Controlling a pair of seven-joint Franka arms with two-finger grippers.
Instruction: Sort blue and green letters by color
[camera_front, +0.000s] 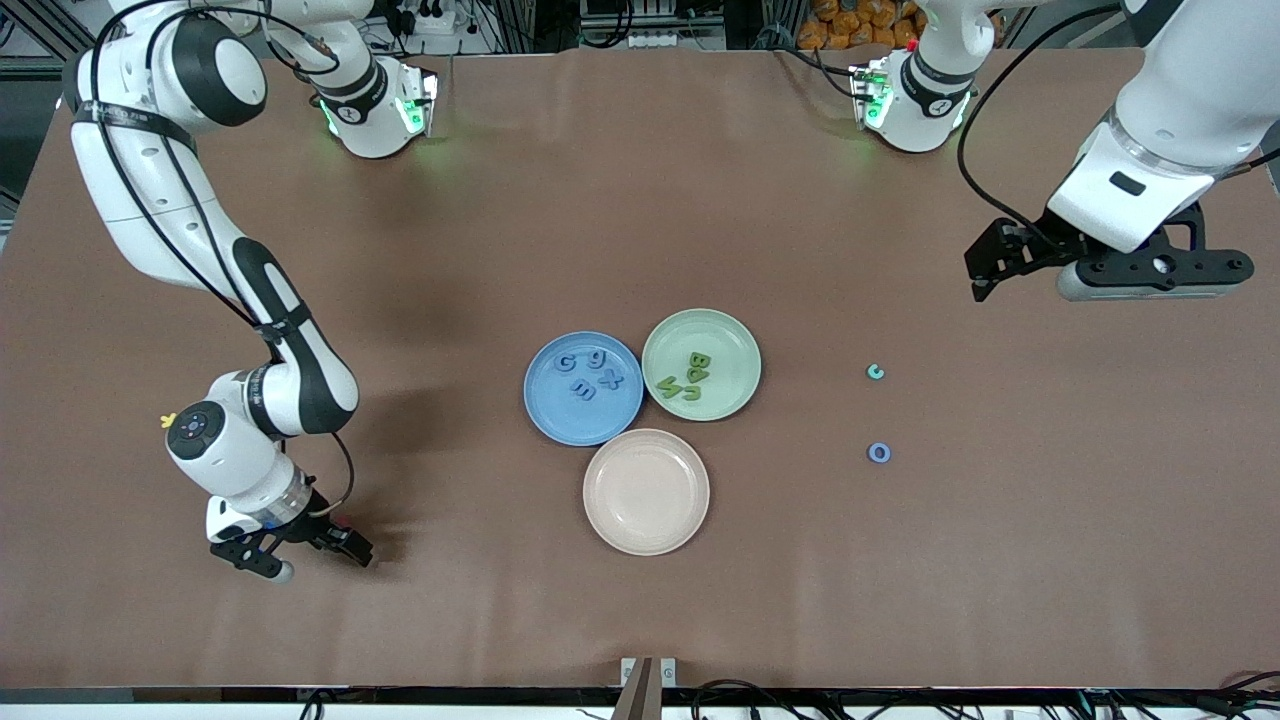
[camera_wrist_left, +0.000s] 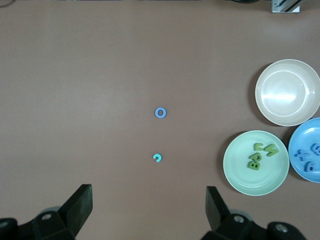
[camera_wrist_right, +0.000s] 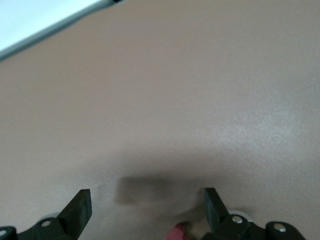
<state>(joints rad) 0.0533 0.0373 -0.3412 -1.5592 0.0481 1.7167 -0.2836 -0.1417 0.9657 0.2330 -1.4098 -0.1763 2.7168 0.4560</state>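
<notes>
Several blue letters (camera_front: 590, 377) lie in the blue plate (camera_front: 545, 410) and several green letters (camera_front: 688, 376) in the green plate (camera_front: 735, 345). Two letters lie loose on the table toward the left arm's end. One is a blue ring-shaped letter (camera_front: 879, 453) (camera_wrist_left: 160, 113). The other is a teal-green curved letter (camera_front: 875, 372) (camera_wrist_left: 157, 158), farther from the front camera. My left gripper (camera_front: 985, 275) (camera_wrist_left: 149, 205) hangs open and empty high over the table near that end. My right gripper (camera_front: 322, 560) (camera_wrist_right: 147, 207) stands open and empty low over the table toward the right arm's end.
An empty beige plate (camera_front: 646, 530) (camera_wrist_left: 288, 115) sits nearer to the front camera than the two other plates and touches only the blue one. A tiny yellow shape (camera_front: 168, 421) shows beside the right arm's wrist. A small pink-red thing (camera_wrist_right: 177, 232) lies close to one right finger.
</notes>
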